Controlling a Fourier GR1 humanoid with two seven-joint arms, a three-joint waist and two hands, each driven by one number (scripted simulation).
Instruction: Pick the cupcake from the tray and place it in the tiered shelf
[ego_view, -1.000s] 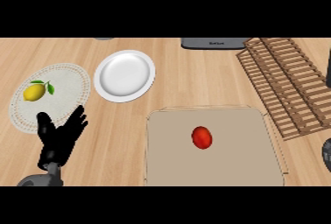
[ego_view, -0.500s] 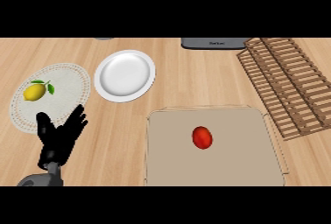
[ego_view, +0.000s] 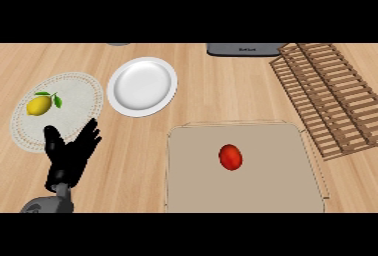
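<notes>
We are logging 0 steps done: red item (ego_view: 231, 157) lying on tray (ego_view: 193, 175), right of our left hand (ego_view: 66, 161), relaxed, grasping nothing.

Items on the counter, by count:

- One tan tray (ego_view: 273, 190), near right, bearing one red oval item (ego_view: 230, 157).
- One white plate (ego_view: 142, 86), far left of centre.
- One round woven placemat (ego_view: 74, 95), left, with one lemon (ego_view: 40, 105) on it.
- One wooden slatted shelf (ego_view: 332, 95), far right.
- One dark appliance (ego_view: 244, 49), far edge.
- One left hand (ego_view: 70, 157), near left.
</notes>
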